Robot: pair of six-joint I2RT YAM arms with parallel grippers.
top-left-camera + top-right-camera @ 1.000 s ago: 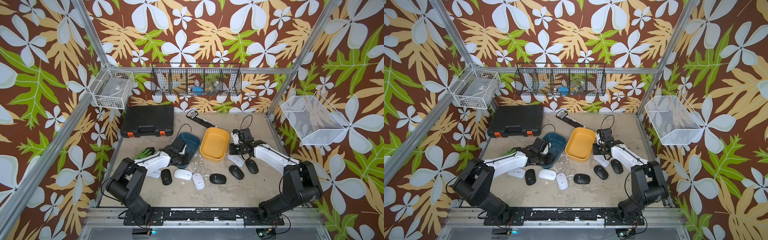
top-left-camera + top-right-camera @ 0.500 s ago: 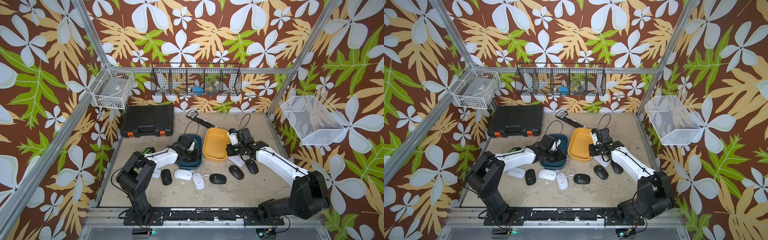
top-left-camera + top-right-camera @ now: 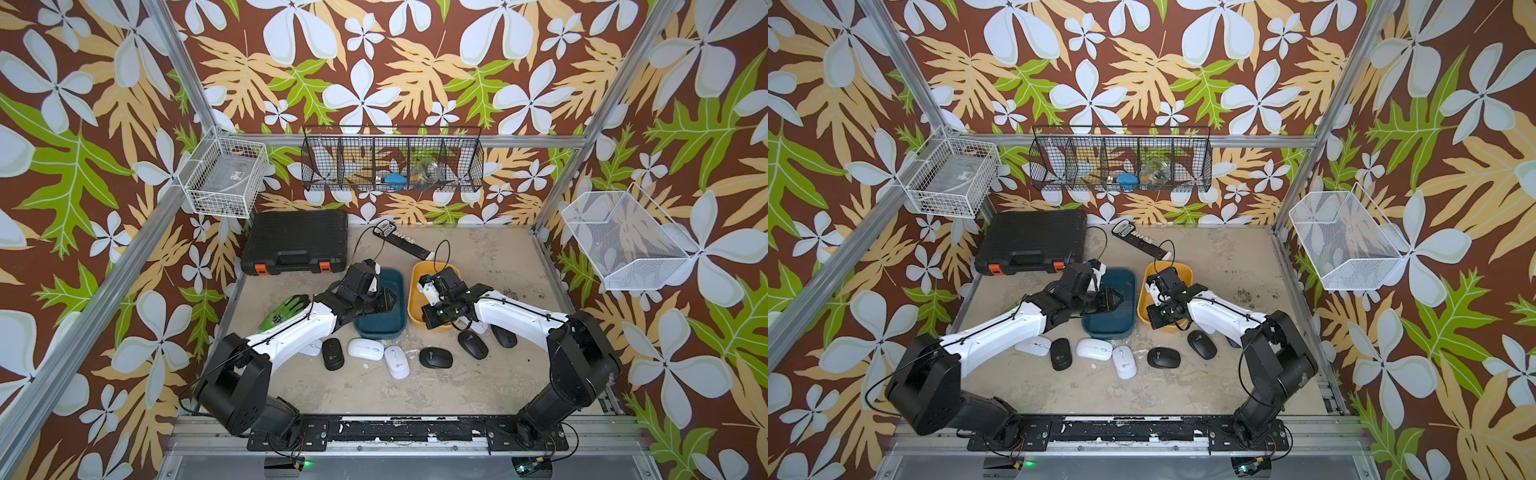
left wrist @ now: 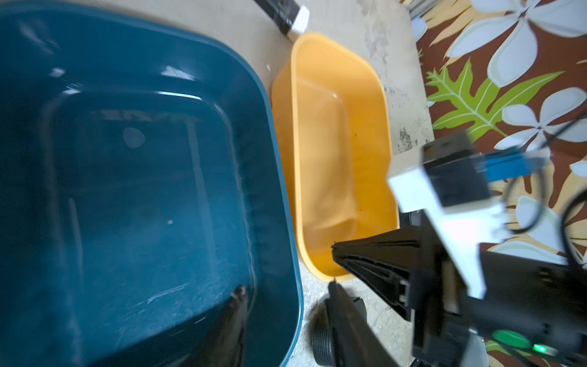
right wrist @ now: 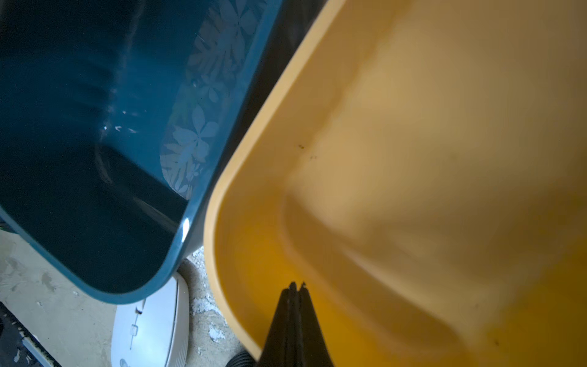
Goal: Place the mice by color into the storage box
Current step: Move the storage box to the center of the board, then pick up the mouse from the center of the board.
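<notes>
Left gripper (image 4: 286, 287) is spread apart, fingers raised above the blue bin (image 3: 384, 322). Right gripper (image 5: 295, 286) is pressed together, tips over the yellow bin (image 5: 413, 127). Nearest, the mice (image 3: 365, 349) are laid in a row on the table (image 3: 415, 395). Behind them, both bins are set side by side.

Your top views: bright, even, diffuse light; sharp focus; shadows soft. Your wrist views: dimmer, motion-smeared, near surfaces out of focus; glare streaks on blue bin (image 4: 171, 71).
</notes>
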